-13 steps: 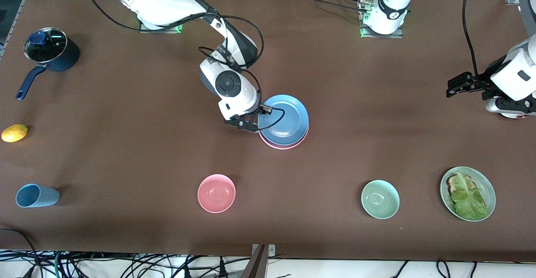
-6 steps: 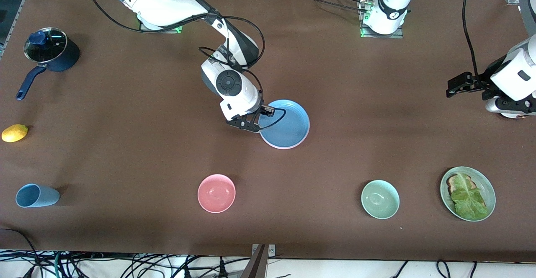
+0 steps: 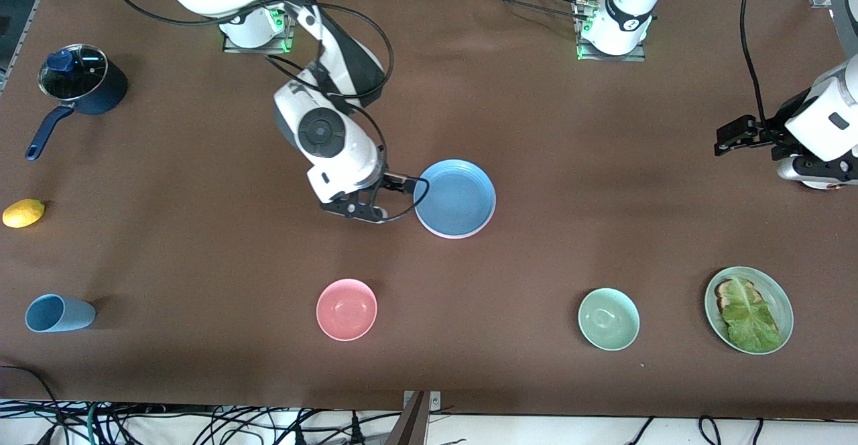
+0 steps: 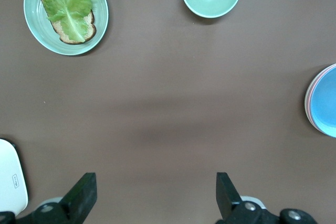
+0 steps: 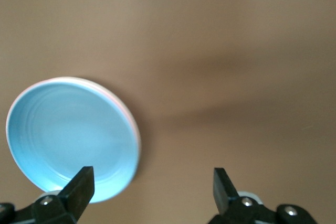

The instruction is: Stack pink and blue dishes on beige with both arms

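the blue plate (image 3: 456, 197) lies flat on top of the stack near the middle of the worktop, round, shallow-rimmed, with faint rings inside. beneath it only a thin crescent of the pink plate's (image 3: 454, 236) rim shows along the edge nearer the front camera. the beige plate cannot be made out.

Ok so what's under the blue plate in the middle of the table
A pink plate lies directly under the blue plate; only a thin pink rim shows. Whether the beige plate is beneath them cannot be seen. The right pincer is open beside the stack.
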You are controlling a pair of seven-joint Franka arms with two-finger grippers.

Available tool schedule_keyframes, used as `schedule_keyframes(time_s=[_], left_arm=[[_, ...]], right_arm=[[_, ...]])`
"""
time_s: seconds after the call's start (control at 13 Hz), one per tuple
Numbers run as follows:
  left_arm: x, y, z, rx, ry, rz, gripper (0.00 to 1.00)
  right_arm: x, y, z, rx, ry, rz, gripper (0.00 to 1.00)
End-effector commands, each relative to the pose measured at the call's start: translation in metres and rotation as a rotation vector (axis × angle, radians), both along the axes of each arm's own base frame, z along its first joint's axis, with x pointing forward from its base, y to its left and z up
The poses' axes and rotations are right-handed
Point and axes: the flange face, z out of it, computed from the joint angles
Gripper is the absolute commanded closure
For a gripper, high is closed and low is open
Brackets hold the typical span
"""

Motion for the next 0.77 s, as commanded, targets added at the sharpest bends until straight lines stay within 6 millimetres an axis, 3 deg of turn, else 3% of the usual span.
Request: schedule_keyframes(time_s=[0.0, 0.08, 0.23, 0.31, 0.54, 0.62, 0.69], left_arm=[[-0.002, 0.0, 0.002, 0.024, -0.01, -0.014, 0.0], [-0.002, 0.0, 0.002, 0.024, -0.01, -0.014, 0.0], [-0.002, -0.001, 0.002, 0.024, -0.01, -0.015, 0.0], [-0.002, 0.0, 0.002, 0.024, -0.01, -0.014, 0.0], [-0.002, 0.0, 0.002, 0.023, -0.01, -0.013, 0.0], [-0.002, 0.0, 0.002, 0.023, -0.01, -0.013, 0.0], [-0.002, -0.001, 0.002, 0.024, -0.01, -0.015, 0.0]], right_arm=[[0.038, -0.097, 0.052, -0.02, -0.078, 0.065, 0.0], [0.051, -0.134, 0.059, -0.036, -0.095, 0.082, 0.0], [0.055, -0.192, 0.095, -0.085, -0.089, 0.089, 0.0], [0.052, -0.212, 0.122, -0.1, -0.091, 0.109, 0.0], [0.038, -0.259, 0.176, -0.118, -0.059, 0.221, 0.0], [0.026, -0.271, 0.206, -0.113, -0.087, 0.248, 0.0], [0.015, -0.274, 0.216, -0.113, -0.084, 0.265, 0.0]])
